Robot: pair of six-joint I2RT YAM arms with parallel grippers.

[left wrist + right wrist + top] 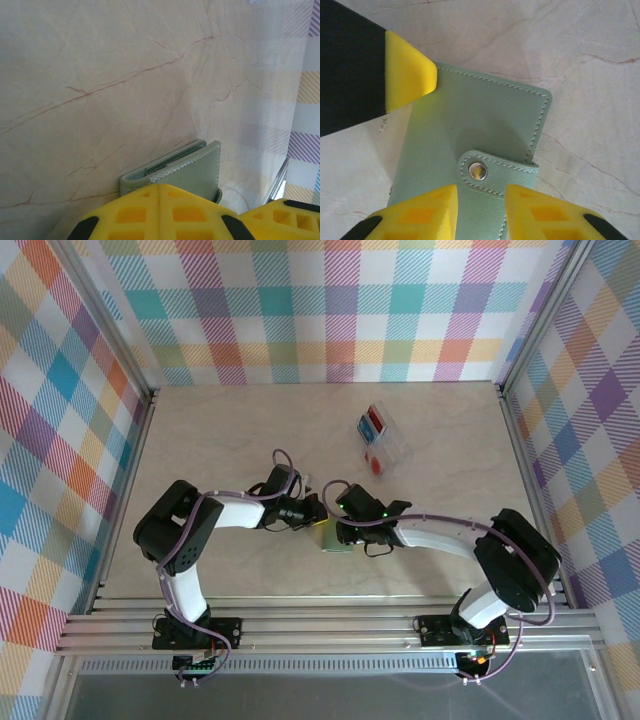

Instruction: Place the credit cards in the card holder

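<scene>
Hovering over card holder (485, 120): right gripper (480, 205) spread | left gripper (159, 195) pressed together, touching corner

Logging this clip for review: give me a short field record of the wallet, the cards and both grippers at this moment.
card holder: sage green, folded shut, lying flat on the table between the two arms
clasp tab: lies over the holder's front, snap showing
credit cards: standing in the clear rack, apart from the holder
left gripper: shut, tips at the holder's edge
right gripper: open, fingers either side of the clasp tab
task state: cards not yet taken from the rack
</scene>
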